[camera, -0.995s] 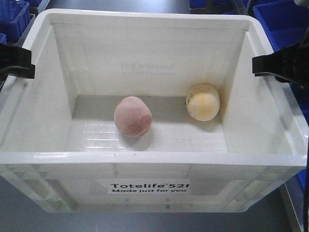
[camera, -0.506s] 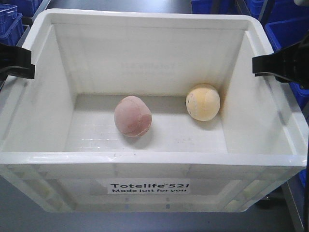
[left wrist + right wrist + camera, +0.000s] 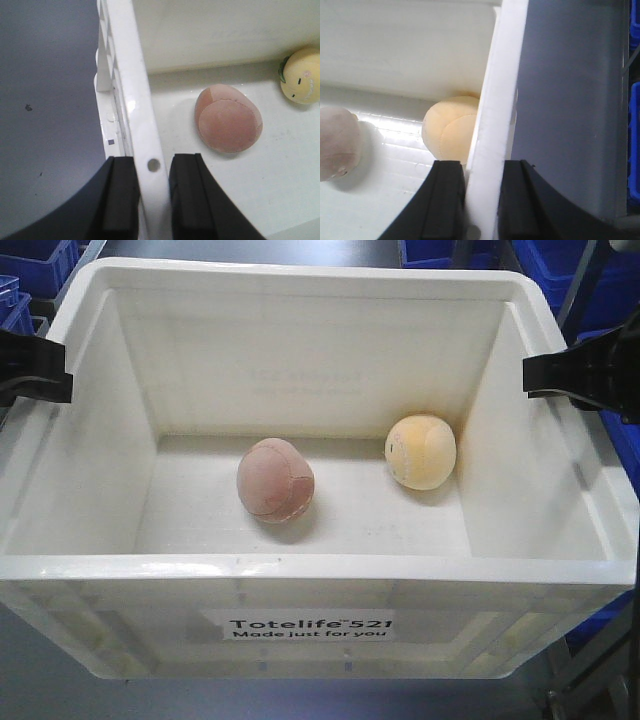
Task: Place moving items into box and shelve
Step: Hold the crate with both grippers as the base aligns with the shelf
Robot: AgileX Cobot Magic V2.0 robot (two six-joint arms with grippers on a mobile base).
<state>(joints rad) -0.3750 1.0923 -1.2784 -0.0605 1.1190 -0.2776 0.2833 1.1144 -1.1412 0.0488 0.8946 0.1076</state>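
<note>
Looks like a storeroom or warehouse: blue plastic bins (image 3: pixel 30 258) line both sides, grey surface (image 3: pixel 45 100) below.

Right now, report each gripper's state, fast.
Left gripper: shut on the box, clamping one side rim.
Right gripper: shut on the box, clamping the opposite side rim.
</note>
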